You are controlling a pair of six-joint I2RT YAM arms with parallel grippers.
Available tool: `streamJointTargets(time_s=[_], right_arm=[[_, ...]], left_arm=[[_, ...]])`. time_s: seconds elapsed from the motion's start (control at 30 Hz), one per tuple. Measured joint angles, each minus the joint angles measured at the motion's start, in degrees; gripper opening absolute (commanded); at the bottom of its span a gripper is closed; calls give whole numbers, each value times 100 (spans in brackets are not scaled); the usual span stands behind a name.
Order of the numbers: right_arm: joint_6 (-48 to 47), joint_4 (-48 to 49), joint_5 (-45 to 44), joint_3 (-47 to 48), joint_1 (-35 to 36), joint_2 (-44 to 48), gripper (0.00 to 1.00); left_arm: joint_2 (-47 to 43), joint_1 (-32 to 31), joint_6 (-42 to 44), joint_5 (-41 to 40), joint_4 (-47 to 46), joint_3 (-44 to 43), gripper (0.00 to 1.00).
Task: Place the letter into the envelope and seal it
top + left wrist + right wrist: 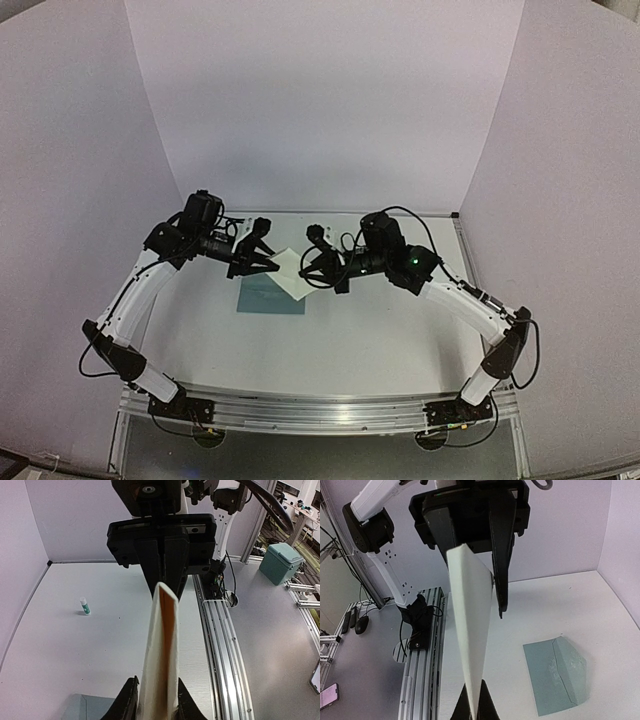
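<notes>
- The letter [290, 268] hangs in the air between both claws, above the envelope [555, 672], which lies flat on the table [400, 340].
- From the top view the letter's print is too small to read.
- The left gripper [157, 702] is cut off at the frame bottom. Its fingers press both sides of the bowed sheet.
- The right gripper [472, 707] pinches the other end, fingers together.
- Only the left wrist view shows a small glue stick [85, 606]. There only a corner of the envelope is visible.

White arms [135, 295] — black joints, cables.
</notes>
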State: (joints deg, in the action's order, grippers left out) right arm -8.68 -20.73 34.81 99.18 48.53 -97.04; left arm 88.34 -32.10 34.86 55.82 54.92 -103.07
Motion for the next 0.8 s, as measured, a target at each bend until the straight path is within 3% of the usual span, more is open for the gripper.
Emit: streamJointTargets(time_s=[0.1, 0.2, 0.27, 0.4, 0.43, 0.53, 0.8], right_arm=[[-88, -34, -10, 40, 0, -40, 0], [-177, -46, -37, 66, -2, -49, 0], [-221, -78, -80, 85, -2, -52, 6], [-166, -101, -303, 149, -3, -54, 76], [-103, -84, -360, 160, -19, -54, 87], [227, 33, -438, 153, -109, -54, 89], [1816, 1373, -59, -521, -667, -19, 90]], left_arm=[[15, -3, -55, 74, 69, 0, 2], [15, -9, -31, 123, 88, -7, 0], [15, -9, -41, 141, 109, -7, 0], [14, -4, -282, 147, -23, 7, 0], [6, 12, -447, 143, -162, 38, 0], [-119, 109, -1203, 90, -933, 385, 0], [-962, 482, -3980, -253, -4121, 2249, 0]])
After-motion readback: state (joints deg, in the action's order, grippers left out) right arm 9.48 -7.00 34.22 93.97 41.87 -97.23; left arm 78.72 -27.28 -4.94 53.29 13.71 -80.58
